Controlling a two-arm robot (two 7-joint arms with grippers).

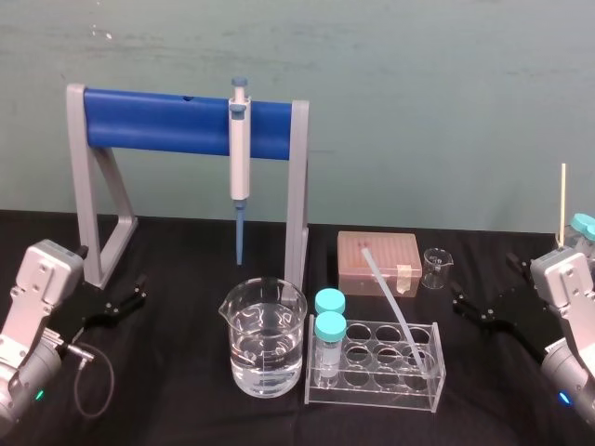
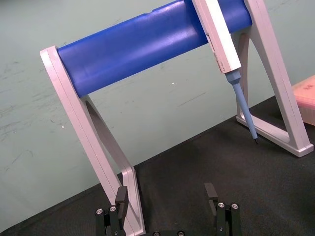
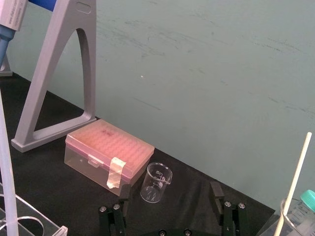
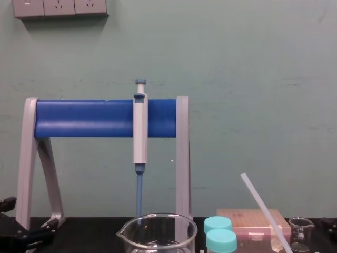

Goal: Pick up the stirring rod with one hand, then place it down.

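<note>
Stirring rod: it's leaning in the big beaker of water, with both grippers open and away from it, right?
No. In the head view the stirring rod leans in the clear tube rack, not the water beaker. The left gripper and right gripper are open and away from it.

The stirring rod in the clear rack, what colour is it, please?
The stirring rod is translucent whitish, best seen in the head view.

We count one blue-barred grey stand [image 1: 158,121], one white-and-blue pipette [image 1: 240,158], one large glass beaker [image 1: 263,348], one small glass beaker [image 1: 434,268], one pink lidded box [image 1: 378,260], one clear plastic rack [image 1: 372,390], two teal-capped tubes [image 1: 329,327] in it, one translucent whitish stirring rod [image 1: 390,295], and one thin cream stick [image 1: 562,200] at far right.
</note>
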